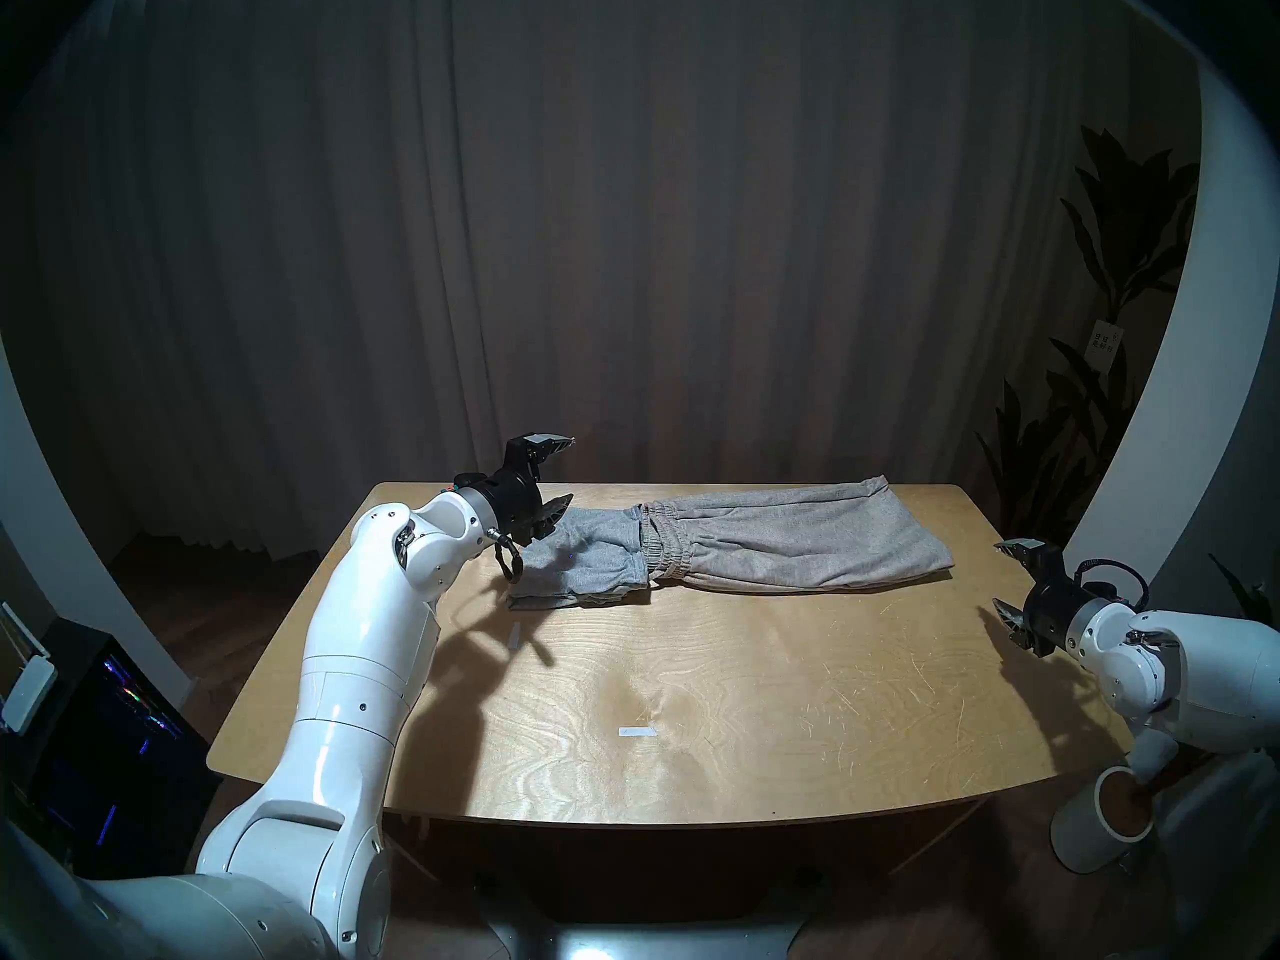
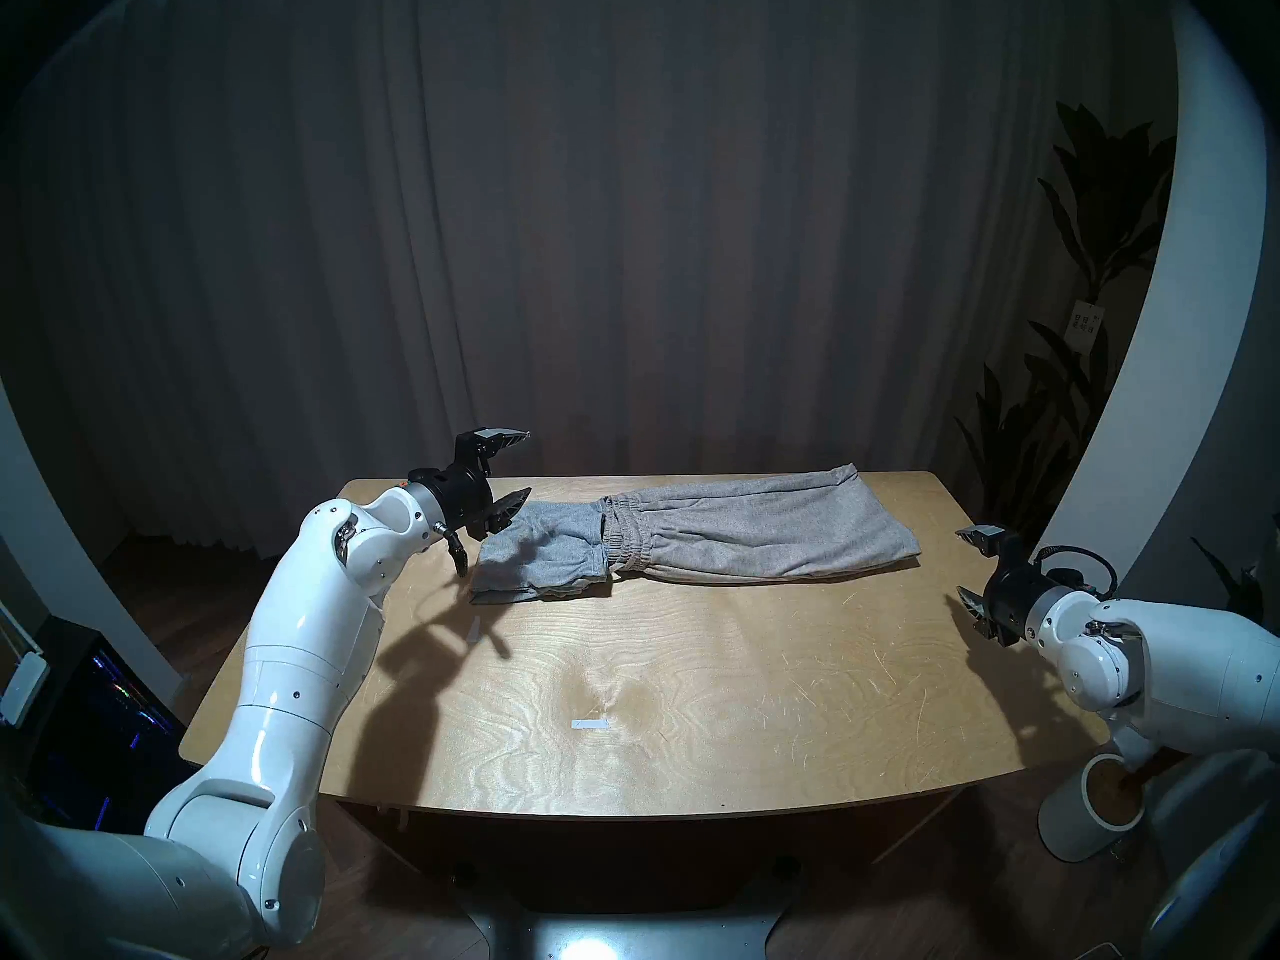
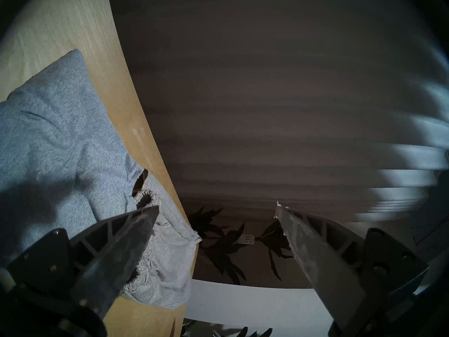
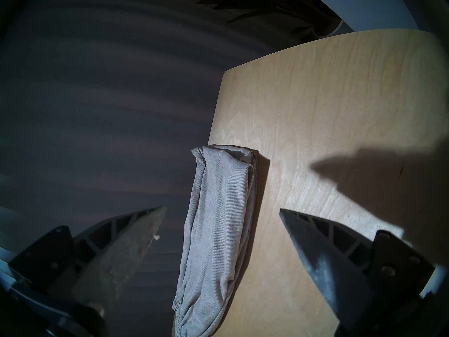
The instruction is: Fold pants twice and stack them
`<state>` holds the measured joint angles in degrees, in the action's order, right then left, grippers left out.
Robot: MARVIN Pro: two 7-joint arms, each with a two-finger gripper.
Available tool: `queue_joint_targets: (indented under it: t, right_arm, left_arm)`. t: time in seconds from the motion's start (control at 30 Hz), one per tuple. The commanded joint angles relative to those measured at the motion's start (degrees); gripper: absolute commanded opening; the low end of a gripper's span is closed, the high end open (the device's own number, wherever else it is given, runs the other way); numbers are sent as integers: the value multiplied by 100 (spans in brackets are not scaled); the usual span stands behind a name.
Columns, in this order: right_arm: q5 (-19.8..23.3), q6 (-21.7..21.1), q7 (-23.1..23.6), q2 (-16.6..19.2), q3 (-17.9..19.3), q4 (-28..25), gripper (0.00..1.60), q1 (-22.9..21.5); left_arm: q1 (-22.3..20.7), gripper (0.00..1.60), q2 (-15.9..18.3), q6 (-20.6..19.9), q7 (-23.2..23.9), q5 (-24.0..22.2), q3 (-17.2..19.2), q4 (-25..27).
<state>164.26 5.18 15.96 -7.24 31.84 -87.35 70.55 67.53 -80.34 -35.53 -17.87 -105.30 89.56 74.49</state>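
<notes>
Right now both pincers stand wide open and neither grips anything. Over at the far left part of the wooden table [image 1: 692,695], the left pincer [image 1: 564,472] hangs well above the near end of the light grey pants [image 1: 582,567]; its lower finger [image 3: 126,236] hovers well above the cloth, not touching the fabric. Its upper finger points out past the table's back edge toward the curtain [image 1: 623,210].

Those grey pants lie folded and flat, and their right end is tucked under the gathered waistband of the larger beige pants [image 1: 796,543], which stretch along the back edge to the right. The right pincer [image 1: 1004,577] floats off the table's right side, apart from the beige pants.
</notes>
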Motion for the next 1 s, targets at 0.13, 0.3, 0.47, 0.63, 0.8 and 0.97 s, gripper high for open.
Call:
queue_joint_targets:
  t: [0.13, 0.3, 0.47, 0.63, 0.8, 0.97]
  right_arm:
    - [74, 42, 403, 79, 71, -41, 160, 55]
    - [74, 68, 573, 83, 77, -72, 160, 94]
    - [74, 137, 733, 86, 87, -89, 160, 126]
    - [74, 227, 876, 88, 97, -120, 160, 160]
    - [74, 326, 1055, 90, 97, -182, 160, 209]
    - [74, 450, 1245, 92, 117, -244, 160, 251]
  left_arm:
    - [327, 160, -259, 408, -14, 161, -43, 787]
    - [580, 160, -353, 652, -82, 260, -45, 1081]
    - [821, 160, -466, 918, -161, 371, -67, 1399]
    - [1071, 160, -604, 1222, -264, 493, -110, 1718]
    - [1315, 160, -735, 1603, -450, 655, -152, 2004]
    - [1477, 160, -836, 2044, -660, 918, -222, 2323]
